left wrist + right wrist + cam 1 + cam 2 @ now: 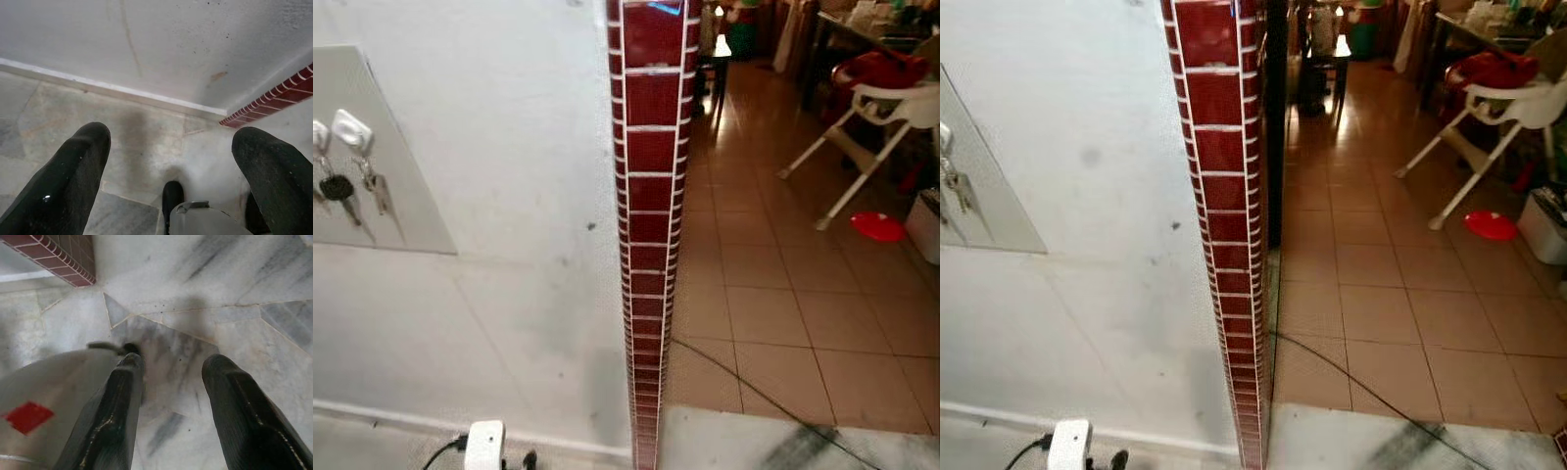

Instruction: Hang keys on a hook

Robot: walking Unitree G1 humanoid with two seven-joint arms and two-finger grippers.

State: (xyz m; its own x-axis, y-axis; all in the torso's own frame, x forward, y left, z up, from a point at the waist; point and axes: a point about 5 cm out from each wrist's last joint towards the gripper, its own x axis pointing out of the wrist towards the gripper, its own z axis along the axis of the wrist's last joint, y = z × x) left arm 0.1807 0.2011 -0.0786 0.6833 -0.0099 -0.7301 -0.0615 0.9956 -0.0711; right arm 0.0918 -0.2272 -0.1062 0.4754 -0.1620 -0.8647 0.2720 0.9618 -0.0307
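While both arms hang low, the head views face a white wall point(509, 147) ending in a red brick-tiled corner point(651, 196). At nine o'clock, a grey panel point(401, 196) carries white hooks point(352, 129) with keys point(357, 186) hanging from them; the right eye view crops most of this panel. At two o'clock, a tiled floor point(783, 294) holds a white high chair point(871, 108) and a red disc point(876, 226). A dark cable point(744, 387) crosses the floor. The left gripper point(171, 161) points at grey stone floor by the skirting, jaws spread wide, holding nothing. The right gripper point(171, 396) hangs over marbled floor, jaws parted and empty
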